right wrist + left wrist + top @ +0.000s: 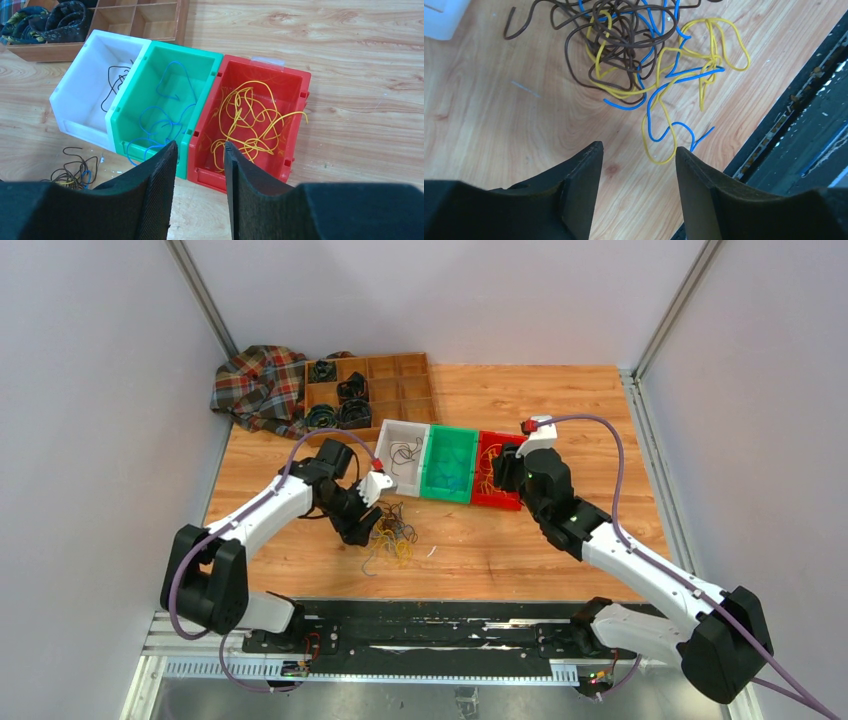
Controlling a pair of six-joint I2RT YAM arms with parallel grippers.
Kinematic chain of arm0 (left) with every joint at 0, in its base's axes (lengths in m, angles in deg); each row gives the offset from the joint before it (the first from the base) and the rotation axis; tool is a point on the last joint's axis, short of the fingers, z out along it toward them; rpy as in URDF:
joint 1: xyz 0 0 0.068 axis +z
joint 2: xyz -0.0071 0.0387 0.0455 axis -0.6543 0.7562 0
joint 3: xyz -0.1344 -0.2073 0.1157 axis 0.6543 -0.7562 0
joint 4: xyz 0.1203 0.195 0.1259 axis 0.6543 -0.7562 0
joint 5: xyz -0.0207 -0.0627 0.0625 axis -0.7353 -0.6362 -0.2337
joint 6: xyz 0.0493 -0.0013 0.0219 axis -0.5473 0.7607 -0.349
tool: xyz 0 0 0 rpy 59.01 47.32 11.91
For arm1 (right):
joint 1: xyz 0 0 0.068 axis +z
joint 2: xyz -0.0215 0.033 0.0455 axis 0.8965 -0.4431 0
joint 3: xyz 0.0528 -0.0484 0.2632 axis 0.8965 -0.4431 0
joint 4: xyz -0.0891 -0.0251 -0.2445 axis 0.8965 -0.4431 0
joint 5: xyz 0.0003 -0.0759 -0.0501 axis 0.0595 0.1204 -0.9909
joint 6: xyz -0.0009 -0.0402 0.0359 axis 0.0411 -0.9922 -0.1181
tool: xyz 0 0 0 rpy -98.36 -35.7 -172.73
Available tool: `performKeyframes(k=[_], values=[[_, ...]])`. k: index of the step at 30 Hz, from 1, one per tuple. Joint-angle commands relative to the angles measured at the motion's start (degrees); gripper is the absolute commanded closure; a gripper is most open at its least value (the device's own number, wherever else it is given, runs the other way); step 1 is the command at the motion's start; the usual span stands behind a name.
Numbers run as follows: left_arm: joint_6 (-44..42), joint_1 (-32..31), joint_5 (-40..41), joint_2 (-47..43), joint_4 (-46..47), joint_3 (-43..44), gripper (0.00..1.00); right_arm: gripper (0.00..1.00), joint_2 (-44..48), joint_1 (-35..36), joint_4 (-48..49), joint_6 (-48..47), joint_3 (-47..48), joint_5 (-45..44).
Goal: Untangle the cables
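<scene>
The tangled cables (644,55), brown, blue and yellow, lie on the wooden table (484,125) at twelve o'clock of the left gripper (639,165), whose jaws stand partly apart and empty. The right gripper (200,165) is narrowly parted and holds nothing. Ahead of it, the green bin (190,50) at eleven o'clock holds blue wires (155,125), the red bin (300,95) at one o'clock holds yellow wires (240,115), and the white bin (75,95) sits at ten.

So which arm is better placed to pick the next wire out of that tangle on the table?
Left, probably. The left arm's fingers hang open just beside the tangle of brown, blue and yellow wires. The right arm's fingers point at the red bin holding yellow wires, away from the tangle.
</scene>
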Motion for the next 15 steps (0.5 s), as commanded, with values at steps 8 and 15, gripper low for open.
performKeyframes(k=[8,15], values=[[-1.0,1.9,-2.9,4.7,0.0,0.4,0.49,0.63,0.7,0.9,-0.6,-0.3,2.3,-0.8],[-3.5,3.7,-1.2,3.2,-0.2,-0.2,0.56,0.65,0.5,0.9,-0.4,-0.1,2.3,-0.4]])
